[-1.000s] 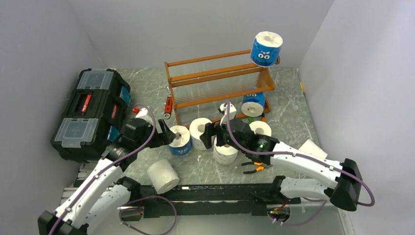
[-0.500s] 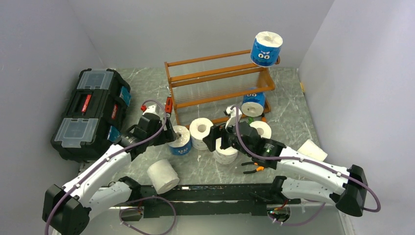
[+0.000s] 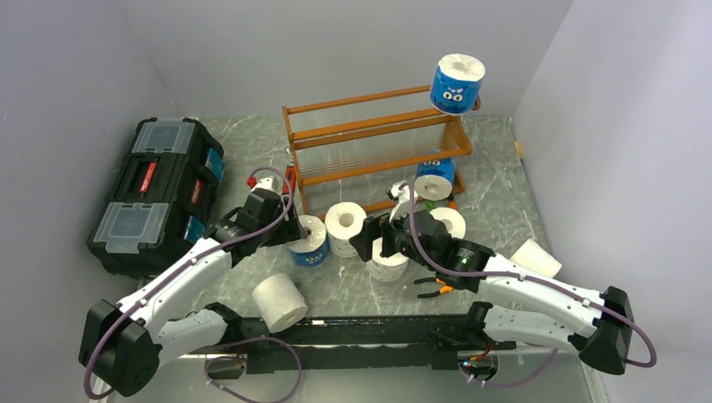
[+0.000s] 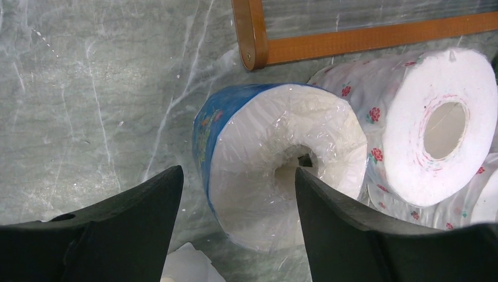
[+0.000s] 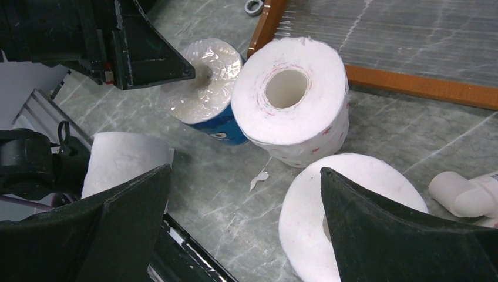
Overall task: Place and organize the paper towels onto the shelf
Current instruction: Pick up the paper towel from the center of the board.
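Observation:
A blue-wrapped paper towel (image 4: 276, 158) stands on end in front of the orange-brown shelf (image 3: 378, 143). My left gripper (image 4: 238, 171) is open astride its near wall, the right finger at the hollow core, the left finger a little clear of the wrapper. My right gripper (image 5: 245, 170) is open wide well above the table, its right finger over a plain white roll (image 5: 352, 217). A flower-printed white roll (image 5: 288, 100) stands between the two. One blue roll (image 3: 458, 84) sits on the shelf's top right corner, another (image 3: 435, 176) at its low right end.
A black toolbox (image 3: 155, 193) lies at the left. A white roll (image 3: 280, 300) lies on its side by the near rail (image 3: 369, 332), another (image 3: 447, 220) stands right of the grippers. Orange pliers (image 3: 437, 288), a white bottle (image 5: 464, 194) and a paper scrap (image 5: 258, 178) are close by.
My left arm has come down a little to the blue roll, its jaws narrowing around the roll's wall. My right gripper has opened slightly wider and shifted little.

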